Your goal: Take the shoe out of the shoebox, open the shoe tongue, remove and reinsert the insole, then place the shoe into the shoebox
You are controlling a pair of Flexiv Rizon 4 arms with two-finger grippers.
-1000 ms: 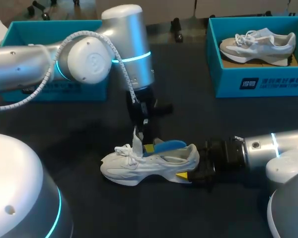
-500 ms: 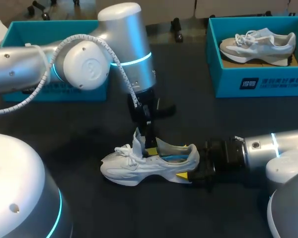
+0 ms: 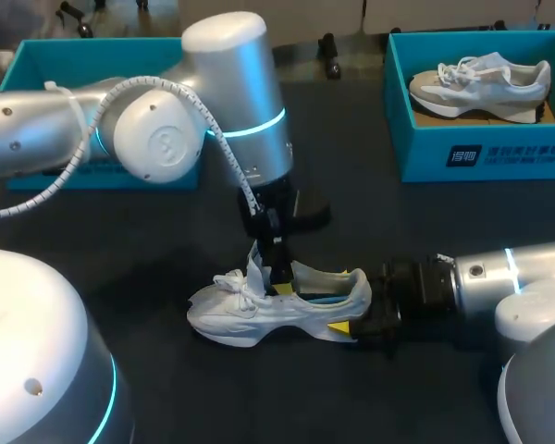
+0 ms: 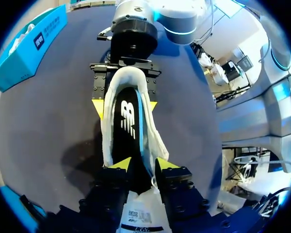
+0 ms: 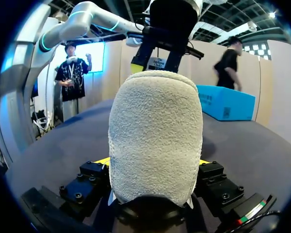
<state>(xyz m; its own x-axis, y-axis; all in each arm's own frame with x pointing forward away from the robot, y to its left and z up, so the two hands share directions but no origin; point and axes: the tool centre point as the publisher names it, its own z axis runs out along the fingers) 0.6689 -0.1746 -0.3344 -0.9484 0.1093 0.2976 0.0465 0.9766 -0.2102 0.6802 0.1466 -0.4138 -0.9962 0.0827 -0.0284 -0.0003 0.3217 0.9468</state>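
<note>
A white shoe lies on its sole mid-table, toe pointing left. My right gripper is shut on its heel, one yellow tip on each side. From above, my left gripper stands open at the shoe's mouth, just behind the raised tongue. In the left wrist view its yellow fingertips stand apart over the front of the insole, which lies flat inside the shoe, black-topped with a blue edge. The tongue stands up in front of that gripper.
A teal shoebox at the back right holds a second, grey and white shoe. Another teal shoebox stands at the back left, mostly behind my left arm. The dark tabletop in front of the shoe is bare.
The left gripper has opened and let go of the blue insole, which stuck up out of the shoe and now lies inside it. That gripper has shifted a little. The right arm has not moved.
</note>
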